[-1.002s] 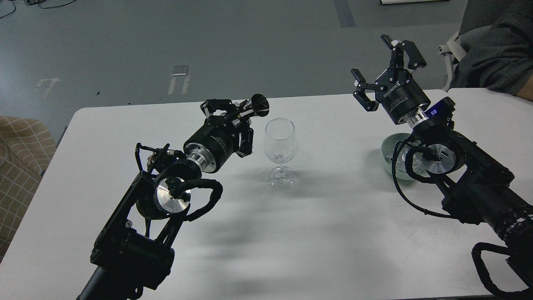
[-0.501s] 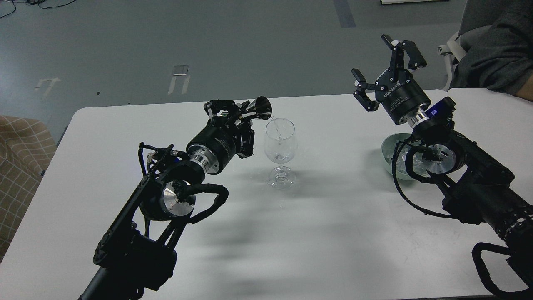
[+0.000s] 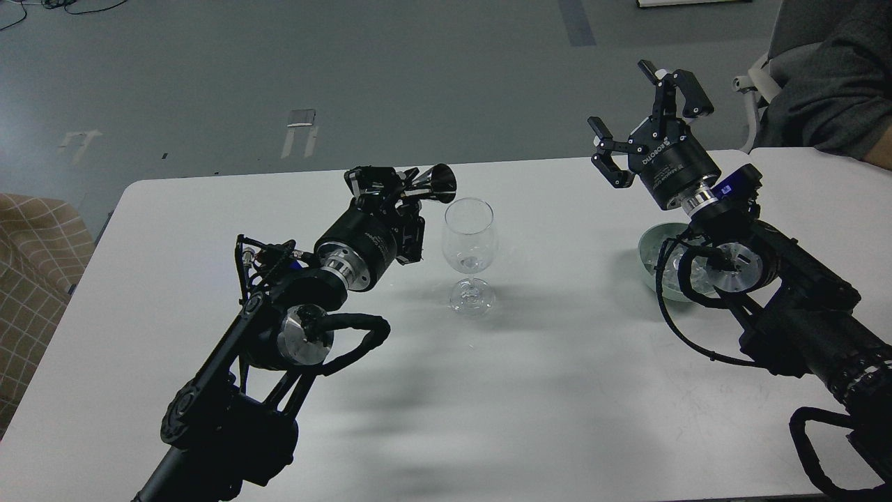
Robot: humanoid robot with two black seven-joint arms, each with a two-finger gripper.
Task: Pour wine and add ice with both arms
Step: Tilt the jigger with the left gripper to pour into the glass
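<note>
A clear wine glass (image 3: 469, 244) stands upright in the middle of the white table (image 3: 543, 390), with a little clear liquid at the bottom of its bowl. My left gripper (image 3: 397, 188) is shut on a small metal measuring cup (image 3: 433, 184), held tipped on its side just left of and above the glass rim. No stream shows. My right gripper (image 3: 644, 115) is open and empty, raised above the far right of the table. Below its wrist sits a pale green bowl (image 3: 655, 254) holding clear ice (image 3: 662, 268), mostly hidden by the arm.
A person in a grey sleeve (image 3: 829, 77) sits at the far right corner beside a white chair. A checked cushion (image 3: 35, 244) lies off the table's left edge. The table's near half holds only my arms and their shadows.
Half a second ago a thin stream ran from the cup into the glass; now it has stopped and the cup is tipped slightly further over. The right arm has barely moved.
</note>
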